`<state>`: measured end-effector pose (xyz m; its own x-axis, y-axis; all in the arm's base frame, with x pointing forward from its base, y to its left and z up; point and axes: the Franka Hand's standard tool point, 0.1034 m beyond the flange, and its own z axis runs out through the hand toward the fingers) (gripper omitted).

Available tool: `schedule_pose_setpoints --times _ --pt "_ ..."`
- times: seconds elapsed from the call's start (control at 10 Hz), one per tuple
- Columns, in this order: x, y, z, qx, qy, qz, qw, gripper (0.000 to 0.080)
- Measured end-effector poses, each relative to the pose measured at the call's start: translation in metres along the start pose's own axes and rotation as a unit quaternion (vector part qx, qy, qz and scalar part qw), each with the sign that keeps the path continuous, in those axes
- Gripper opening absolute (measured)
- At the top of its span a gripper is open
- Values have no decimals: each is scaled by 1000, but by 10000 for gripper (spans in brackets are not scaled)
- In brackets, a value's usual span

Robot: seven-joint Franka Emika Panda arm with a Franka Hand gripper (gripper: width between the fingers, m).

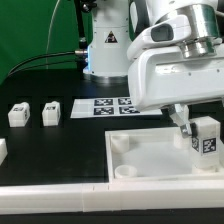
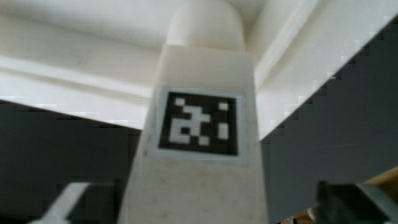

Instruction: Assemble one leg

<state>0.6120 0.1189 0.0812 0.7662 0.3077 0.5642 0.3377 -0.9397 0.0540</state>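
Observation:
The leg (image 1: 207,140), a small white block with a black-and-white tag, stands upright at the near corner of the large white tray (image 1: 150,160), on the exterior view's right. My gripper (image 1: 195,128) hangs over it. In the wrist view the leg (image 2: 201,120) runs up the middle between my fingers (image 2: 68,205), and its far end meets the tray (image 2: 71,70). A dark gap shows on each side of the leg, so the gripper (image 2: 201,208) is open around it. The joint between the leg and the tray is hidden.
Two more white legs (image 1: 18,113) (image 1: 51,112) lie on the black table at the exterior view's left. The marker board (image 1: 108,105) lies behind the tray. A white rail (image 1: 60,200) runs along the front edge. The robot base (image 1: 105,50) stands at the back.

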Motion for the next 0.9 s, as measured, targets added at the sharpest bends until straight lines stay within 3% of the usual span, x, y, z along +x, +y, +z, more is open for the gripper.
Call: schedule_pose_setpoints --times 0.3,0.7,0.9 --pt "0 2 0 -1 0 0 1000 647" --pt "4 13 -3 -7 2 -5 1000 649" --pt "6 17 -7 -1 -25 -7 1000 649"
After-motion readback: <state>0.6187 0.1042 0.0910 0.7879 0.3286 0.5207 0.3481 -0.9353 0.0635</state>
